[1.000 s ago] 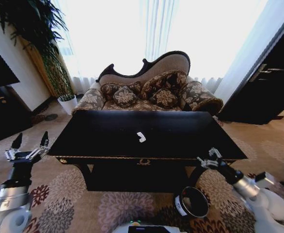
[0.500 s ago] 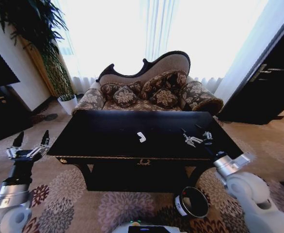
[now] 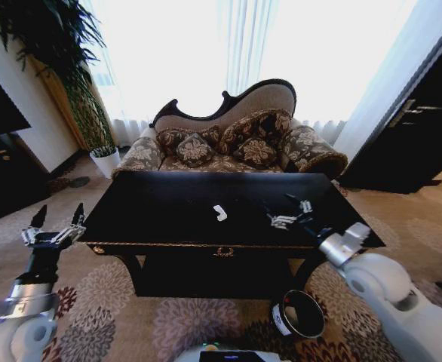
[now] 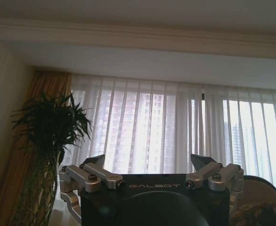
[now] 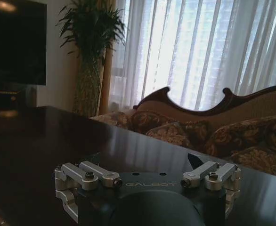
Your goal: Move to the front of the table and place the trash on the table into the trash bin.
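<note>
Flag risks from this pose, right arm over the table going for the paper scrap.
1. The white paper scrap is small and flat on the glossy table; the open right hand could scrape the tabletop or push the scrap away.
2. The trash bin sits low beside the table's front right leg, so carrying down to it may clip the table edge.
3. The left hand, open, waits off the table's left corner, close to it.
</note>
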`<state>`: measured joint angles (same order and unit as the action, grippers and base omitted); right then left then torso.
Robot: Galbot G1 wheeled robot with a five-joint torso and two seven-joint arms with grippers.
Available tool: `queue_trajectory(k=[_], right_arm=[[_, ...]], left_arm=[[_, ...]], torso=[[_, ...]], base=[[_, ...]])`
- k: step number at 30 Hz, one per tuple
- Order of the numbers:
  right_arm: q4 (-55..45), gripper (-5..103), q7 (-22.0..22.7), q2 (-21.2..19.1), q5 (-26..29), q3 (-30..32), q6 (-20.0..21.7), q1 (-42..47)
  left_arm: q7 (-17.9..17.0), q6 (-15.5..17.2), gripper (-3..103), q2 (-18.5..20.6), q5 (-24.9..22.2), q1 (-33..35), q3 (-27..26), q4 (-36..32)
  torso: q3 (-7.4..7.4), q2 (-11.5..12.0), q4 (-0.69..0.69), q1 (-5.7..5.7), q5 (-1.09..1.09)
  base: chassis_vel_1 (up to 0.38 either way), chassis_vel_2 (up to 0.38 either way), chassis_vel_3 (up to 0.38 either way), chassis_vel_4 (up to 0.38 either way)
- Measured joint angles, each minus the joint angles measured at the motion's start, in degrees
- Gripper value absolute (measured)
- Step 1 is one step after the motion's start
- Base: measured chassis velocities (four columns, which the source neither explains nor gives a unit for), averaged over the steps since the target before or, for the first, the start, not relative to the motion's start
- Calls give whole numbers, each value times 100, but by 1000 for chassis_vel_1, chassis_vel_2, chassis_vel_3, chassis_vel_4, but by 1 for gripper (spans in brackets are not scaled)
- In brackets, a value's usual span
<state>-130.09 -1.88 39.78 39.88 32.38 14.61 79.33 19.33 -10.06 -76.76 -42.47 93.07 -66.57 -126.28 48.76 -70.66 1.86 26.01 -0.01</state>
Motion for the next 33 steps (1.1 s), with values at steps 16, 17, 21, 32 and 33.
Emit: queue_trajectory(k=[16,17,21,32,33], right_arm=[[1095,100,513,-553,232,-2423,-168,-2072],[1185,100,515,-580,327,-2562,-138,-2238],[1428,100,489,-608,568,-3022,-80,-2760],[2000,100,69,-298,778,-4445,-353,-4191],[2059,100,20,-269,811,-4573,-377,-4284]], left_arm=[[0,-96,100,-37,245,-20,18,446],[1,-102,100,-37,257,-20,15,465],[2,-105,100,-46,306,-38,29,506],[2,-105,100,-93,509,-116,171,746],[2,-105,100,-92,512,-122,171,777]], torso=[[0,1,-1,0,-1],[0,0,0,0,-1],[0,0,0,0,0],[0,1,0,0,-1],[0,0,-1,1,-1]], base=[[0,0,0,0],[0,0,0,0],[0,0,0,0],[0,0,0,0],[0,0,0,0]])
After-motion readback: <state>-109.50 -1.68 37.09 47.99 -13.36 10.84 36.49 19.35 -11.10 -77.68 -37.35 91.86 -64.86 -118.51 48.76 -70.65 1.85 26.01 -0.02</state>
